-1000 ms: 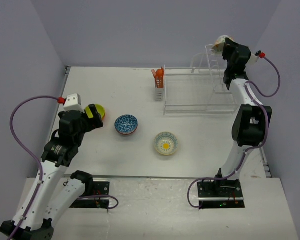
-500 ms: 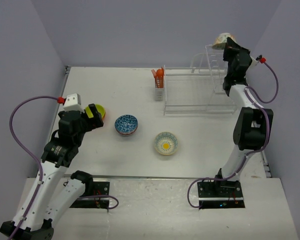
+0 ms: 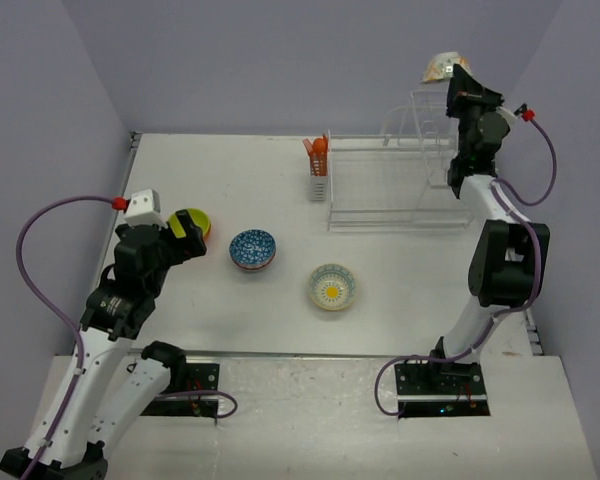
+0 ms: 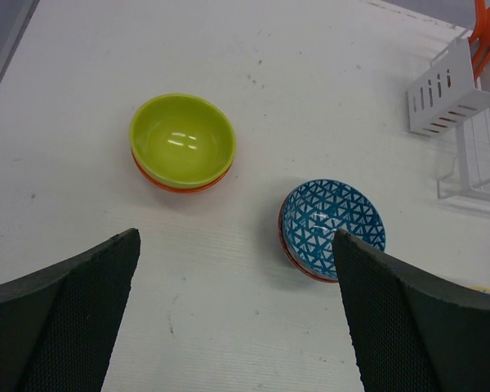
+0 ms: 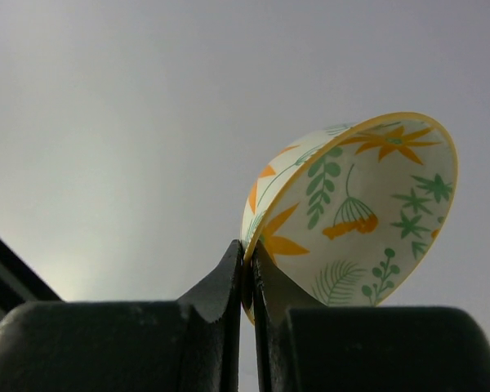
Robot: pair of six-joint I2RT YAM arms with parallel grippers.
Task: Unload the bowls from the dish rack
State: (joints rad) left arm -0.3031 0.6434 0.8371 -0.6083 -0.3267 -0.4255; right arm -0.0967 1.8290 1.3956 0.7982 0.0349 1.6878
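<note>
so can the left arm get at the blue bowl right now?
Probably yes: the left gripper is open and empty, and the blue bowl sits upright ahead of it, apart from the lime-green bowl, with nothing over it.

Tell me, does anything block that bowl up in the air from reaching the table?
Nothing visible does. The right hand holds the bowl above the rack, and bare table lies in front of the rack.

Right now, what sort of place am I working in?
Probably a lab test cell, not a kitchen: white table boxed in by plain lilac walls, holding a dish rack and a few bowls.
</note>
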